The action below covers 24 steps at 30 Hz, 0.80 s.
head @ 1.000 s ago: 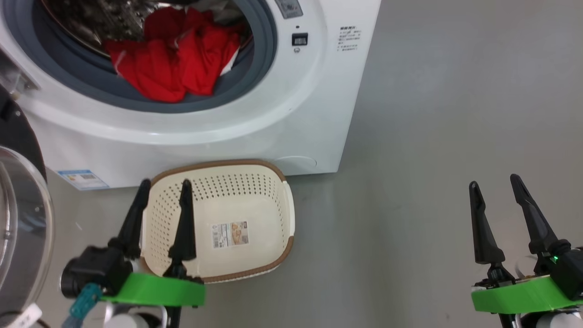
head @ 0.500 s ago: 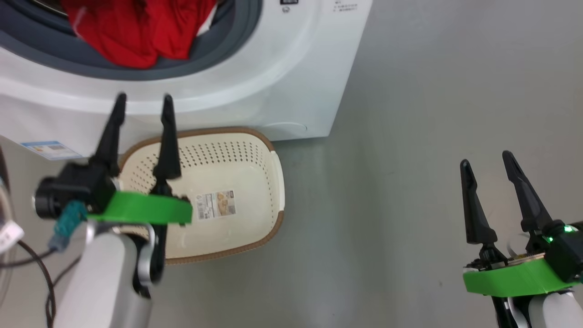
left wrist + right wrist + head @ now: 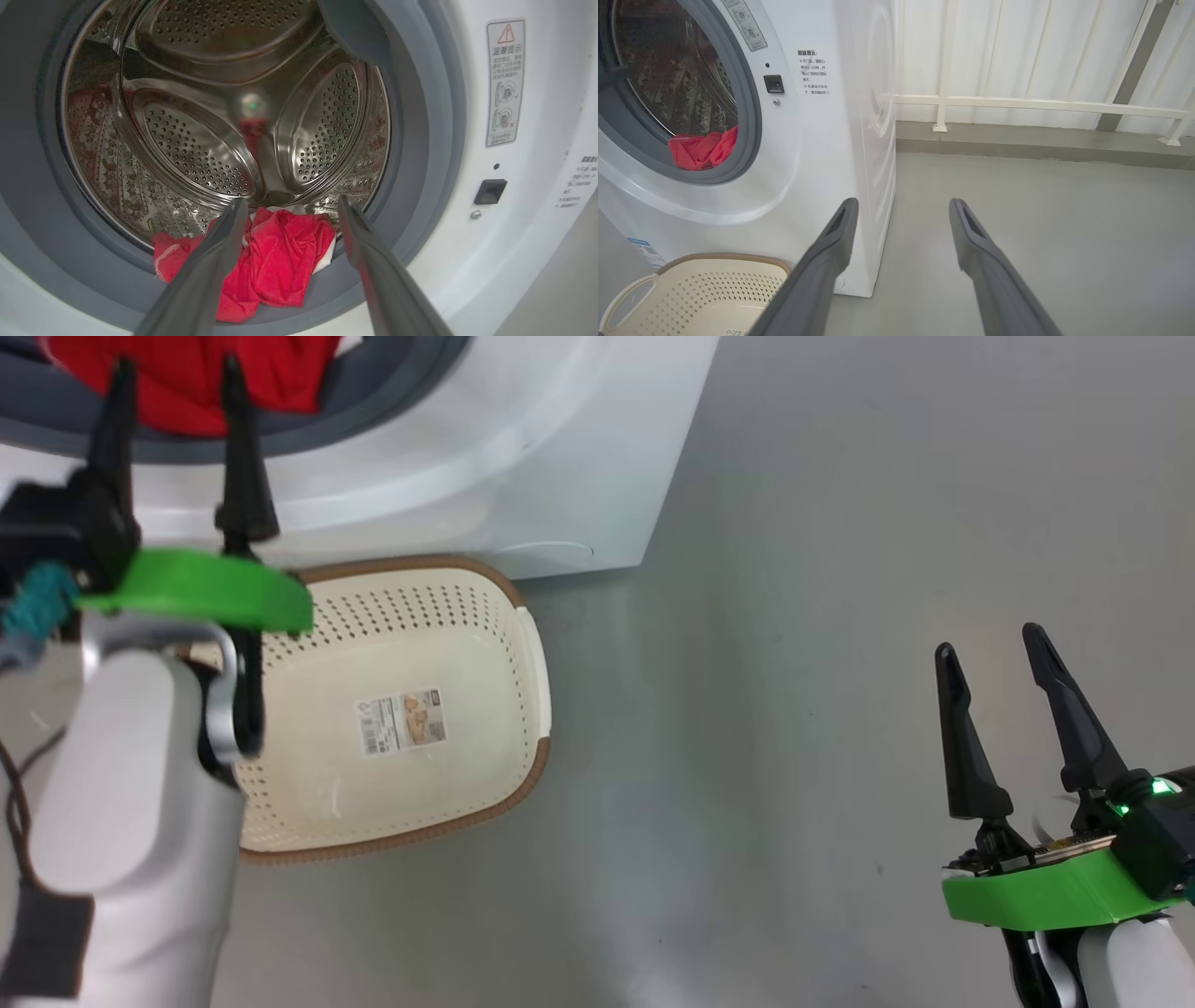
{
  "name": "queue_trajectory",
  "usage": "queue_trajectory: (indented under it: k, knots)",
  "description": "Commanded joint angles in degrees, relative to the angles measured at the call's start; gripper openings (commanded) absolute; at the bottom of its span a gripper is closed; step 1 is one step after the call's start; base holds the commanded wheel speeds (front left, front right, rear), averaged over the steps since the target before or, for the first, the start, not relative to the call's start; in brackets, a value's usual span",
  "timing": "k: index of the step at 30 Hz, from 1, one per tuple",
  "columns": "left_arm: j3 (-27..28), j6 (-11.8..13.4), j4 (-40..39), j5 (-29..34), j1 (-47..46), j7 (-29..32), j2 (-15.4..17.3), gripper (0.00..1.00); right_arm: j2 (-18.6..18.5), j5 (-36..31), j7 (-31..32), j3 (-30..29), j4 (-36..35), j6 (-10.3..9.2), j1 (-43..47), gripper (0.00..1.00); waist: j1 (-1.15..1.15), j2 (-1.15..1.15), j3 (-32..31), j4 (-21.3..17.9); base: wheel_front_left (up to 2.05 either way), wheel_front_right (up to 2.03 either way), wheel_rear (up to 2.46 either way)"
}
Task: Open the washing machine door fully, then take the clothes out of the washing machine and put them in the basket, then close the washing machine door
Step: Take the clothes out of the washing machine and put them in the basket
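Right gripper (image 3: 988, 640) is idling low over bare floor (image 3: 794, 709), fingers spread apart, holding nothing, well apart from everything. Basket (image 3: 401, 616) is sitting empty on the floor right against the washing machine (image 3: 523, 457) front, below the mouth, with only a paper label (image 3: 401, 721) lying inside. Left gripper (image 3: 292, 203) is hanging above the basket, pointing into the mouth with its fingers wide apart and nothing between them. The clothes (image 3: 280, 261), a red bundle with a bit of white, are lying at the front lip, draping onto the grey rubber ring (image 3: 420, 140). The steel drum (image 3: 196, 140) is sitting bare behind them.

Risks, as I'm judging it:
- The fingers could be pinching the ring fold instead of cloth, since the bundle is overlapping it.
- A shallow bite on one fold could be leaving the white part behind, or trailing cloth onto the floor short of the basket.
- Pushing too deep could be knocking the tips on the drum.

Hard to make out:
- The head view is cropping the mouth at the top, and the left forearm is covering the basket's left side.
- The gap between the tips and the cloth, and the garment count: cannot tell.
- The mouth is looking unobstructed, but I cannot tell how far the washing machine door is swung.
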Motion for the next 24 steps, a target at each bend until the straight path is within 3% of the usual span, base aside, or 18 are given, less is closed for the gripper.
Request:
queue_trajectory:
  k: [1,15,24]
  knots:
    - [1.38,-0.18,1.07,0.41,-3.30,0.08,2.31,1.00,-0.75,0.16,-0.37,1.52,-1.33,0.35,-1.10,1.00,0.00,0.00,1.48,-0.64,0.00,0.00,0.00]
    - [0.75,2.98,16.67,3.56,-19.27,1.66,5.66,1.00,-0.75,1.58,-0.37,3.22,-1.17,0.35,-3.72,1.00,0.00,0.00,7.21,-2.32,0.00,0.00,0.00]
    - [1.11,3.75,31.25,3.16,-29.21,8.60,8.94,1.00,-0.75,2.07,-0.37,4.72,-1.07,0.35,-5.30,1.00,0.00,0.00,9.51,-4.38,0.00,0.00,0.00]
